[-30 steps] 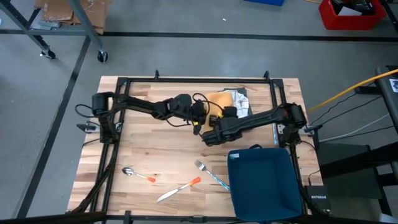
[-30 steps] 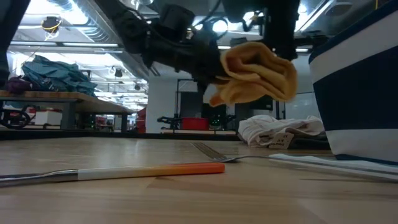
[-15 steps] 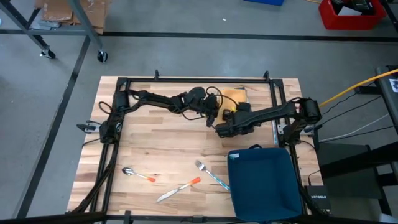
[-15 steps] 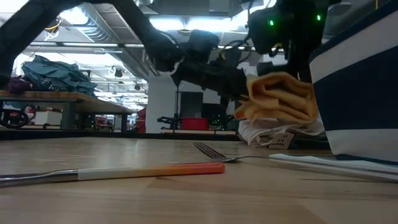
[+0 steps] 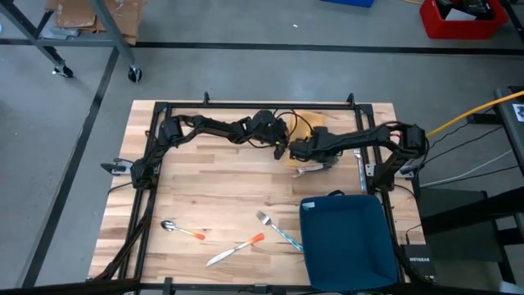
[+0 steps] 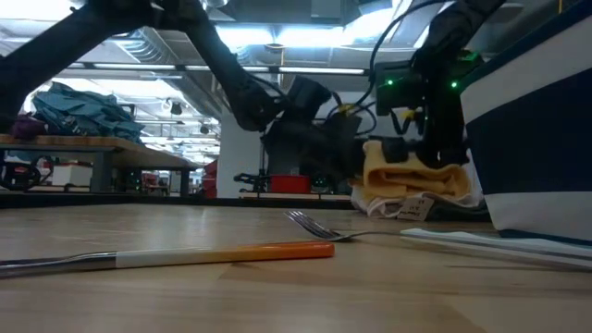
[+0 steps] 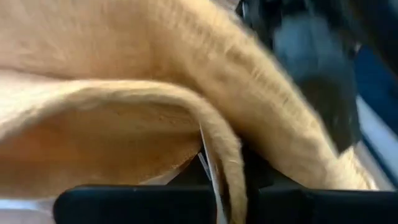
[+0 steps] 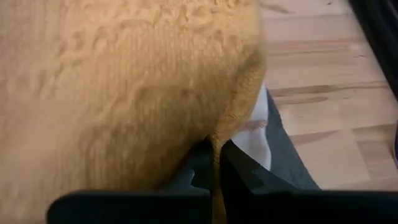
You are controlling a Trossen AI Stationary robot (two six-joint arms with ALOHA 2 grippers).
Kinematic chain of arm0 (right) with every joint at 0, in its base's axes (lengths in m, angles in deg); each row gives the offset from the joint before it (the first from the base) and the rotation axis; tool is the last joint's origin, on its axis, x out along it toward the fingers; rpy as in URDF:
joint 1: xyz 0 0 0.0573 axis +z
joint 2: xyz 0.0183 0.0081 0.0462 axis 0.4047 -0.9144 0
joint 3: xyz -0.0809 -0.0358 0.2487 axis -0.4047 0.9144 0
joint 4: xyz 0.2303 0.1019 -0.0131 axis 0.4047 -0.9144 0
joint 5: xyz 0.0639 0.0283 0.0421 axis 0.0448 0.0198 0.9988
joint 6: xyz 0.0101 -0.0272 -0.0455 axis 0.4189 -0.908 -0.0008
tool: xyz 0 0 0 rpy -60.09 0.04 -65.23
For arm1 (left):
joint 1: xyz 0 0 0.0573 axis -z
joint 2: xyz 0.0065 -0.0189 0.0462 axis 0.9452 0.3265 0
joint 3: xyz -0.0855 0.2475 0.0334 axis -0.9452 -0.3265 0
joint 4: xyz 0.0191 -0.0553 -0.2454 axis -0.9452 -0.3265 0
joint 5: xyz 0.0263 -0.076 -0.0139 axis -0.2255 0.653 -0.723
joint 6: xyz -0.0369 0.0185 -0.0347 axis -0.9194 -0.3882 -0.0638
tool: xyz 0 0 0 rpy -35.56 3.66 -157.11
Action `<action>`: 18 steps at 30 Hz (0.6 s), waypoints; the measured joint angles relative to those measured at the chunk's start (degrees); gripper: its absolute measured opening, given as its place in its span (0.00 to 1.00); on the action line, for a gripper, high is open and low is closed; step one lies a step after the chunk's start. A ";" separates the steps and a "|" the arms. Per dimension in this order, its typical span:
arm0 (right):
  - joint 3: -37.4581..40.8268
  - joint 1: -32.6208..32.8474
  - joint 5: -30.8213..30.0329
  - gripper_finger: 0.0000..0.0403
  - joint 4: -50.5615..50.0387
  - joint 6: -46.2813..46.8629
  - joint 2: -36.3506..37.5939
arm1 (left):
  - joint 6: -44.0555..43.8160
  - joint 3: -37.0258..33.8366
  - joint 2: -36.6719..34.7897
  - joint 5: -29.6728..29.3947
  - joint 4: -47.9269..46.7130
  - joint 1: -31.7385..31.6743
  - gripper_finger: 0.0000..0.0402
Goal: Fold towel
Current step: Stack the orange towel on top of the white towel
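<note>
Holding the yellow towel (image 6: 412, 172) at the far side of the table (image 5: 213, 197), both grippers are clamped on its edge. The left gripper (image 5: 282, 143) reaches in from the left along the back of the table and the right gripper (image 5: 296, 150) comes from the right, so the 2 meet just beside each other near the back middle.

In the right wrist view the right gripper's 2 dark fingers (image 8: 239, 171) are pressed together with the towel's hem (image 8: 219, 140) pinched between them. In the left wrist view the towel (image 7: 124, 93) drapes right over the left gripper's fingers (image 7: 149, 202), which are drawn in narrow on the cloth.

From the low view the yellow towel lies in folded layers, resting on top of a white cloth (image 6: 407, 205) that sits on the table, with the arms crowded just behind and above it. In the high view only a small yellow patch (image 5: 309, 123) shows behind the 2 grippers, and a bit of the white cloth (image 5: 314, 169) shows just in front of them.

Nearer the front of the table lie a spoon (image 5: 178, 229), a knife (image 5: 236, 248) and a fork (image 5: 277, 229), all well apart from the towel. A dark blue bin (image 5: 348, 243) stands at the front right corner.
</note>
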 joint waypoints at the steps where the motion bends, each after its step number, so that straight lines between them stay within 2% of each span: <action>1: 0.02 -0.55 0.76 0.04 0.31 -1.51 0.00 | 1.43 0.00 0.37 -0.05 -0.28 0.15 0.03; 5: 0.02 -1.24 2.60 0.08 0.46 -5.45 0.00 | 5.40 0.00 1.84 -1.17 -0.88 0.76 0.08; 9: 0.02 -1.11 2.80 0.12 0.44 -8.49 0.00 | 6.56 0.00 1.91 -5.59 -2.38 1.04 0.15; 11: 0.02 -1.11 2.84 0.14 0.44 -8.66 0.00 | 6.26 0.00 1.91 -7.48 -2.44 1.00 0.19; 18: 0.02 -1.11 3.19 0.17 0.40 -10.72 0.00 | 2.61 -0.02 1.81 -7.90 -1.58 0.88 0.36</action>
